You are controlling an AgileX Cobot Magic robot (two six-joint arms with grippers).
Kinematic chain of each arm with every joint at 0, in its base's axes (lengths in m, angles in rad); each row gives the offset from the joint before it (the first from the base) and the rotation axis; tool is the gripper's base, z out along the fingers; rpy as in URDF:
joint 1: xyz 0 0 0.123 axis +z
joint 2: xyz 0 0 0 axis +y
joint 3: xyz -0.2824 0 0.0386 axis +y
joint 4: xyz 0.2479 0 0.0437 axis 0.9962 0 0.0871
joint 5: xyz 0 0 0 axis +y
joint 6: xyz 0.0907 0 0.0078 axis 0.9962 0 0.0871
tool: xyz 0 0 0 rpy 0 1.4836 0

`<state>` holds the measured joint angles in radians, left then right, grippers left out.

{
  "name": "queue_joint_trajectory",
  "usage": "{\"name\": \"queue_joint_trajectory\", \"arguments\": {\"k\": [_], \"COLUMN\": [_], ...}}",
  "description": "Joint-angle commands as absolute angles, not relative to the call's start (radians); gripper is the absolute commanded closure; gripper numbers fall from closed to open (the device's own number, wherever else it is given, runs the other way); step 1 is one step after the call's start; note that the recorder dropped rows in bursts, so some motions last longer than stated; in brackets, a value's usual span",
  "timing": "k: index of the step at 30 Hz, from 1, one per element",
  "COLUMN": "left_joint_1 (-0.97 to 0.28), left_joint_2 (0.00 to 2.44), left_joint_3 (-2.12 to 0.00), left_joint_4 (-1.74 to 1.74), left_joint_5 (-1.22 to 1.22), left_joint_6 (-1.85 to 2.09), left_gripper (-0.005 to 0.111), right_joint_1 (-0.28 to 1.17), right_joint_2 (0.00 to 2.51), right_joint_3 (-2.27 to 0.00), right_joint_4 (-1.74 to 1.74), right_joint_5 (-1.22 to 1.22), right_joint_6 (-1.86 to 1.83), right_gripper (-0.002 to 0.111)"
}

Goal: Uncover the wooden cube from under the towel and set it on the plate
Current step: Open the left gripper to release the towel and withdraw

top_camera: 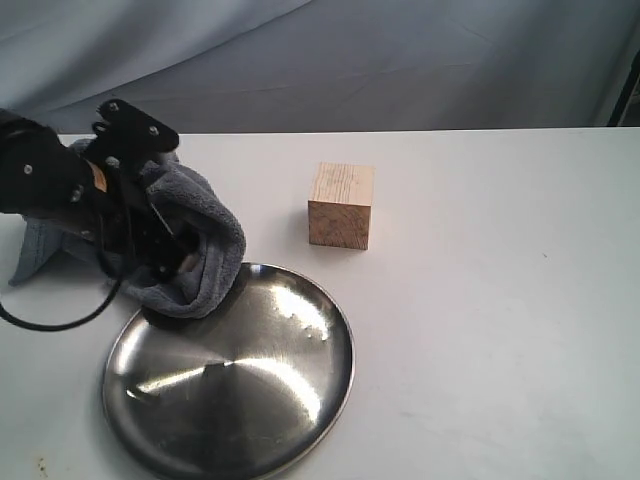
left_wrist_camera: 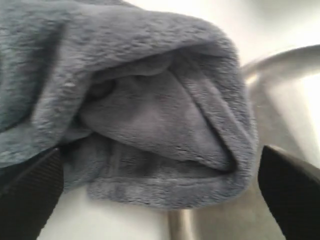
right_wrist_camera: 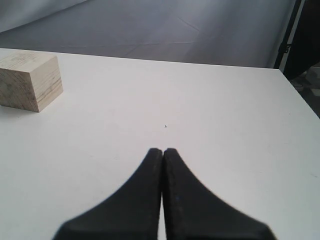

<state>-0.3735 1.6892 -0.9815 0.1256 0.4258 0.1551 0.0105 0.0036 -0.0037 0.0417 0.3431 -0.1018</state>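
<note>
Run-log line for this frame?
cube uncovered on table, off plate | towel bunched at open left gripper, overlapping plate rim | right gripper shut, empty

table (top_camera: 480, 300): white | cube (top_camera: 341, 205): rear centre, flat | plate (top_camera: 230, 375): front left | towel (top_camera: 190, 250): left, overlaps plate rim

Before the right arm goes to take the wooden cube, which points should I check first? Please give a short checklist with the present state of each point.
1. The wooden cube is uncovered and in plain sight: ok.
2. The right gripper is open for the grasp: not ok, its fingers are shut.
3. The plate is free to receive the cube: not ok, the towel overlaps its rim, though the middle is bare.
4. The left gripper is free of the towel: cannot tell; its fingers stand apart with the towel bunched between them.
5. Nothing stands between cube and plate: ok.
</note>
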Motion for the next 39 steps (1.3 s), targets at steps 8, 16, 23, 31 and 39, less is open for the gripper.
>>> {"name": "queue_joint_trajectory", "arguments": {"k": [8, 16, 23, 31, 39], "left_joint_1": [-0.493, -0.493, -0.493, -0.493, -0.491], "left_joint_2": [1.747, 1.867, 1.874, 1.874, 1.874], "left_joint_3": [-0.947, -0.947, -0.947, -0.947, -0.949], "left_joint_4": [0.06, 0.061, 0.07, 0.07, 0.117], "left_joint_5": [0.419, 0.375, 0.311, 0.243, 0.095], "left_joint_6": [0.156, 0.156, 0.158, 0.158, 0.158], "left_gripper": [0.002, 0.002, 0.063, 0.107, 0.107], "right_joint_1": [0.012, 0.012, 0.012, 0.012, 0.012], "right_joint_2": [0.0, 0.0, 0.0, 0.0, 0.0], "right_joint_3": [0.0, 0.0, 0.0, 0.0, 0.0], "right_joint_4": [0.045, 0.045, 0.045, 0.045, 0.045], "right_joint_5": [0.342, 0.342, 0.342, 0.342, 0.342], "right_joint_6": [-0.1, -0.1, -0.1, -0.1, -0.1], "right_gripper": [0.108, 0.108, 0.108, 0.108, 0.108]}}
